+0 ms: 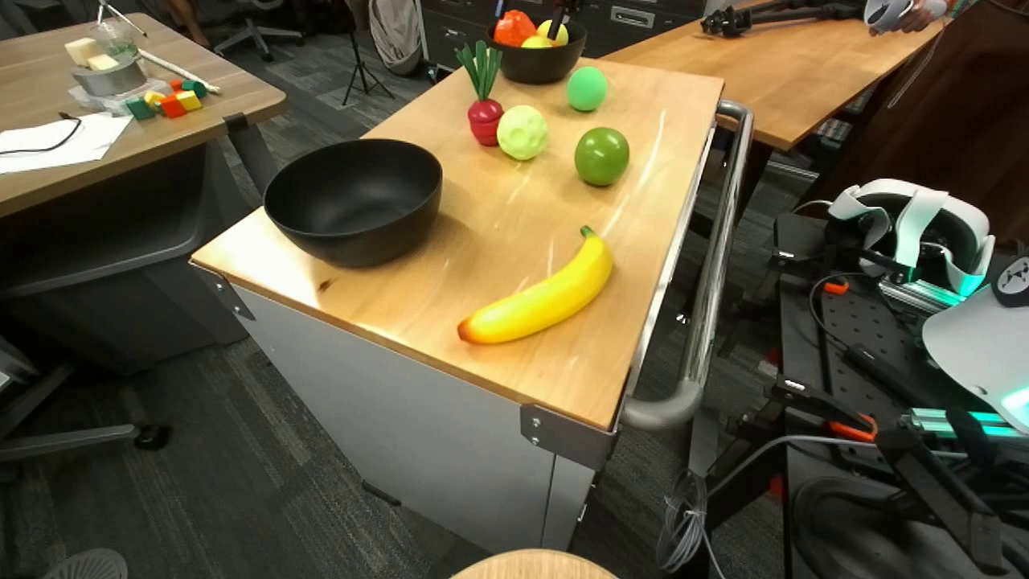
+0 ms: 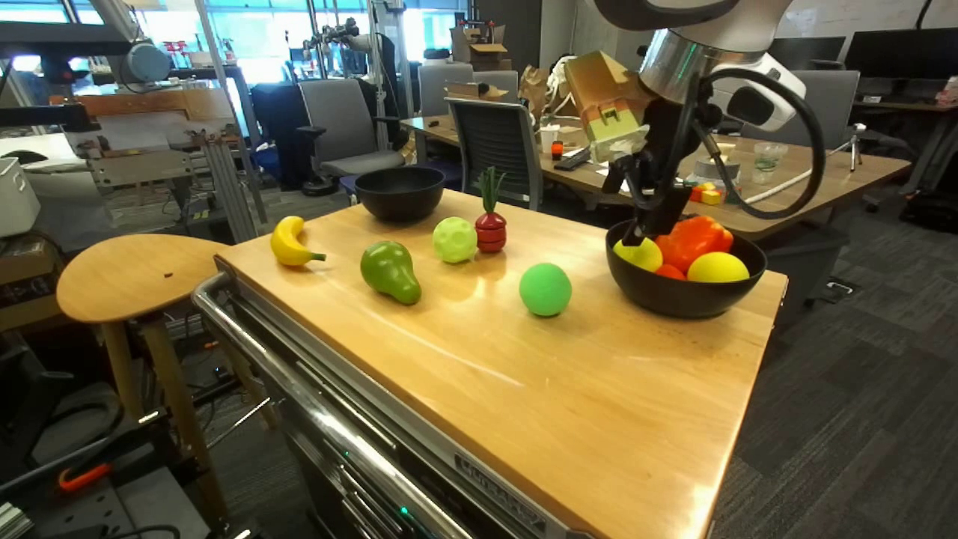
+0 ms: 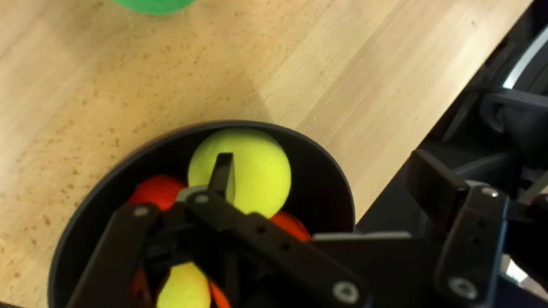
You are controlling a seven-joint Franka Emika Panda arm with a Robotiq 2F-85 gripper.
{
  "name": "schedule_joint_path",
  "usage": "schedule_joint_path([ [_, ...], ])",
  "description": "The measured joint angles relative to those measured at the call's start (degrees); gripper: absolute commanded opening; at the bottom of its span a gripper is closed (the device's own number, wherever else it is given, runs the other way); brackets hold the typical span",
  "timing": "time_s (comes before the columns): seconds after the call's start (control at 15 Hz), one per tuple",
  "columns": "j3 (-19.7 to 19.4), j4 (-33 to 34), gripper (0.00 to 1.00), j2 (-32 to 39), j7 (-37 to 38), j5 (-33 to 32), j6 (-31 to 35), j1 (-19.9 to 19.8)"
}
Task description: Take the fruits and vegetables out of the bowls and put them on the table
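A black gripper (image 3: pixel 324 169), its jaws spread wide, hangs over a black bowl (image 2: pixel 677 297) of produce on a light wooden table (image 2: pixel 569 389). In the wrist view, one finger (image 3: pixel 220 175) overlaps the left part of a yellow-green ball (image 3: pixel 262 171) in that bowl; most of the ball shows on the finger's inner side, while the opposite finger (image 3: pixel 433 190) appears outside the rim. Whether finger and ball touch, I cannot tell. A red pepper (image 2: pixel 694 243) and a yellow fruit (image 2: pixel 718 268) share the bowl. On the table are a mint-green ball (image 2: pixel 545 290), a green pear (image 2: pixel 389 271), a banana (image 1: pixel 543 296), a pale green ball (image 1: pixel 522 133) just beside a green-topped radish (image 2: pixel 491 232), and a second black bowl (image 1: pixel 370 241).
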Motion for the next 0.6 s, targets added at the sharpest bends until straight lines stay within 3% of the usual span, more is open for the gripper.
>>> schedule_joint_path([
  [0.27,0.05,0.02,1.00,0.00,5.48,3.85,4.48,-0.15],
  [0.6,-1.81,0.02,1.00,0.00,10.02,2.66,5.42,-0.41],
])
